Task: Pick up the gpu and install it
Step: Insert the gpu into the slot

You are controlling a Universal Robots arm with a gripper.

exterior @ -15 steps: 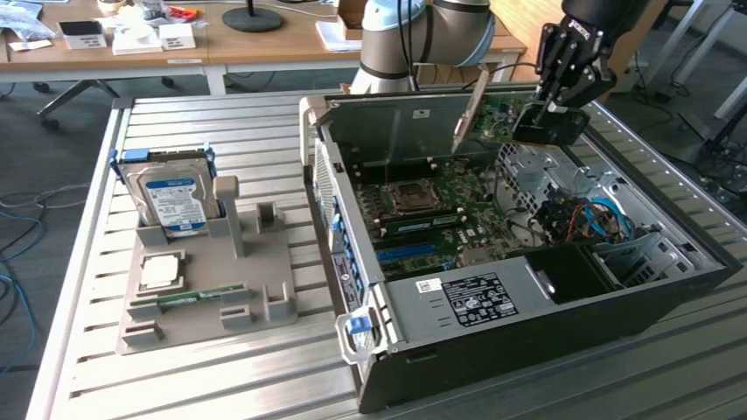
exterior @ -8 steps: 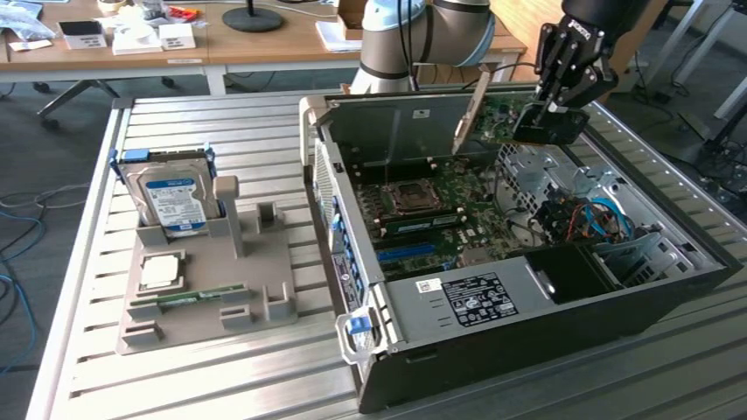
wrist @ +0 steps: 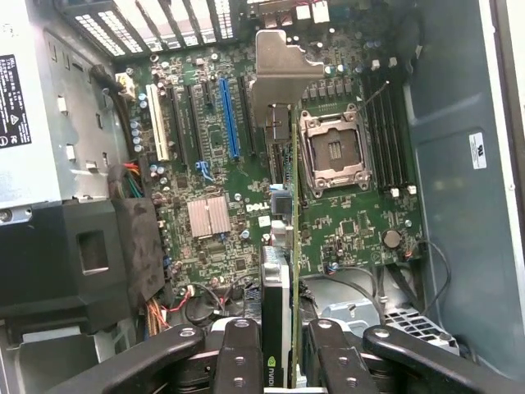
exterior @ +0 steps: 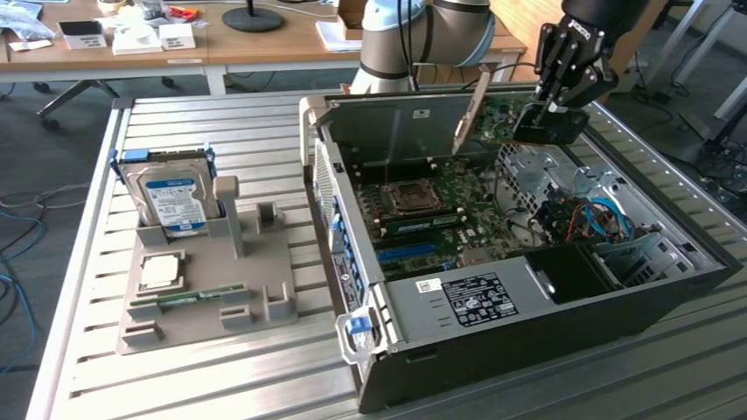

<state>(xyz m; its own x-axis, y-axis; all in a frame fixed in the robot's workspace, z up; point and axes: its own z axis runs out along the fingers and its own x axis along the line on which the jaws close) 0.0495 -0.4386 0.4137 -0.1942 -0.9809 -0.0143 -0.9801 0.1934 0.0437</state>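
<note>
My gripper (exterior: 558, 107) hangs over the back part of the open computer case (exterior: 653, 289), shut on the gpu (exterior: 505, 112). The card is held on edge above the motherboard (exterior: 450, 206), green board facing the exterior camera, its black cooler block under the fingers and its pale metal bracket toward the case's rear wall. In the wrist view the gpu (wrist: 285, 271) appears edge-on between my fingers (wrist: 240, 361), with its bracket over the motherboard (wrist: 353, 222) beside the blue slot (wrist: 230, 119) and the empty processor socket (wrist: 336, 148).
A grey parts holder (exterior: 205, 289) on the slatted table (exterior: 94, 367) carries a blue-labelled hard drive (exterior: 173, 197), a processor (exterior: 161, 271) and a memory stick (exterior: 196, 296). The power supply (exterior: 473, 299) and drive cage (exterior: 548, 171) crowd the case. Desks stand behind.
</note>
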